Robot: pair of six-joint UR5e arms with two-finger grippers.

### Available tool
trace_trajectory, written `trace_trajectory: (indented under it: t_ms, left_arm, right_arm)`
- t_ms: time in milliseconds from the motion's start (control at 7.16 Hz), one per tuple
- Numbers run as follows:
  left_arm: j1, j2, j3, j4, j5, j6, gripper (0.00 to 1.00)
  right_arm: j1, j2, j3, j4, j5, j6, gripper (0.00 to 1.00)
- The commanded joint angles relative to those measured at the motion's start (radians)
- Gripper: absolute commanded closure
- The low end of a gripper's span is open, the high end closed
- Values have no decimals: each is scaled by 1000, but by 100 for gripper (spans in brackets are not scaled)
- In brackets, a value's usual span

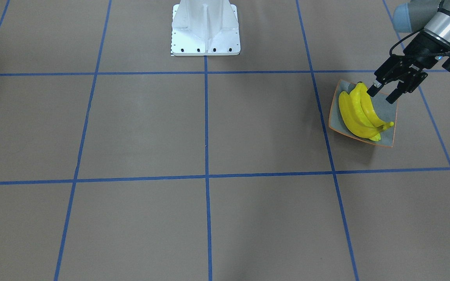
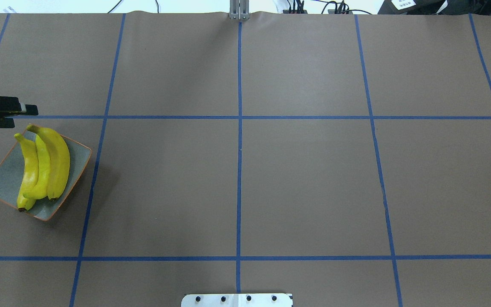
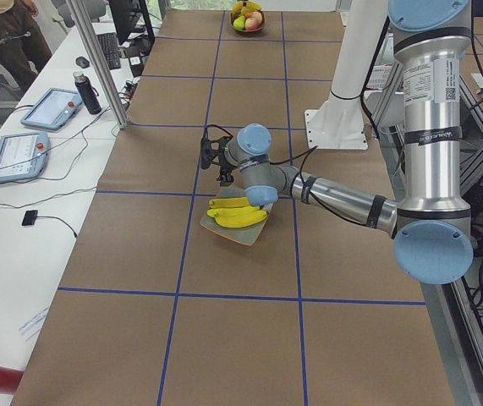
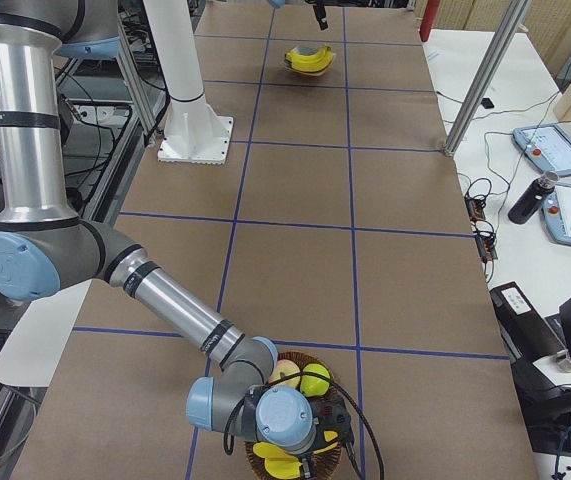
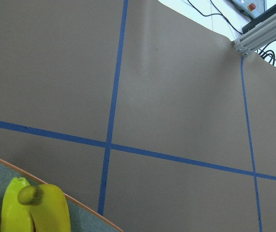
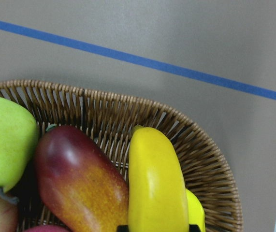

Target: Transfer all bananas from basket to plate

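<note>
Three bananas (image 2: 43,166) on plate (image 2: 3,180), one banana (image 6: 154,186) in basket (image 6: 104,104)

White lettering on the left gripper (image 1: 381,96) is too small to read.

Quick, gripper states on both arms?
Left gripper: open, empty, near the square grey-green plate of yellow bananas.
Right gripper: cannot tell; fingertips flank a yellow banana in the woven wicker basket.

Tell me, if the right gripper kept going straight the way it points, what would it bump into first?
Most likely the yellow banana in the wicker basket: it lies right under the right gripper, between its fingertips. The distance to it is unclear.
</note>
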Motion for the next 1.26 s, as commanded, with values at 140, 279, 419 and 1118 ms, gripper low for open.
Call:
trace_trajectory:
  t_ms: [140,279,419,1118]
  left_arm:
    - [0,0,-3,0,-4,-1,0]
    - [0,-6,-3,0,-5,-5,0]
    - [2,-14,-4,0,-5,-8,0]
    - [3,-50,-4,2,-14,-17,0]
  right_arm:
    - [25,13,273,-251,7,53,100]
    - [25,13,382,-323,38,136,100]
    - [22,4,465,-327,91,296,100]
    - [-318,63,879,-321,178,1086,100]
